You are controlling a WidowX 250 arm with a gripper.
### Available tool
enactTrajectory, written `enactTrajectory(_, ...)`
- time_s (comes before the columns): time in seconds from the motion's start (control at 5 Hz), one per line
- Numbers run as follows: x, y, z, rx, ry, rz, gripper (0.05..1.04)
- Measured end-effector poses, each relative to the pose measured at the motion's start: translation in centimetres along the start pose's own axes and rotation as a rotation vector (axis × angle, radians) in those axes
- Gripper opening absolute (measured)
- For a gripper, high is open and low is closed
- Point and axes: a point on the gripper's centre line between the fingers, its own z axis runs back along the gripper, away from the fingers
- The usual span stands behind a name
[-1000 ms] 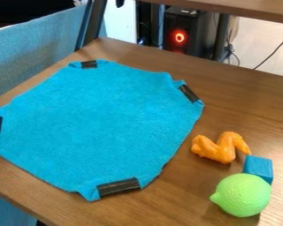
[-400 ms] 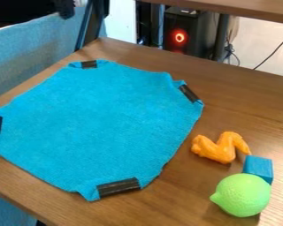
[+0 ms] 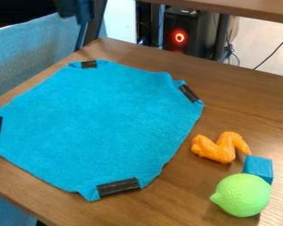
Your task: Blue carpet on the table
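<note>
While the gripper (image 3: 76, 12), its spread impossible to tell, hangs beyond the blue carpet (image 3: 97, 123), you should approach from above, without snagging the carpet's black strips (image 3: 119, 186).

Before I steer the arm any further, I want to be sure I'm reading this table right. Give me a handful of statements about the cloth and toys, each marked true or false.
1. The blue cloth lies spread out on the wooden table. True.
2. The orange toy wing is off the cloth. True.
3. The blue block stands nearer the camera than the green toy fruit. False: the fruit is nearer and the block is behind it.
4. Black strips sit at four places along the cloth's border. True.
5. The fruit rests on the cloth. False: it rests on the wood beside it.
</note>
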Motion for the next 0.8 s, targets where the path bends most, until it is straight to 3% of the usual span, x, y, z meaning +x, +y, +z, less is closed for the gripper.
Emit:
enactTrajectory(0.2, 0.0, 1.2, -0.9, 0.108, -0.109, -0.176, 1.0)
enactTrajectory(0.4, 0.1, 3.1, -1.1, 0.238, -0.168, -0.196, 1.0)
enactTrajectory(0.6, 0.4, 4.6, -0.9, 0.317, -0.202, -0.185, 1.0)
enactTrajectory(0.8, 0.4, 6.2, -2.1, 0.362, -0.196, -0.168, 0.999)
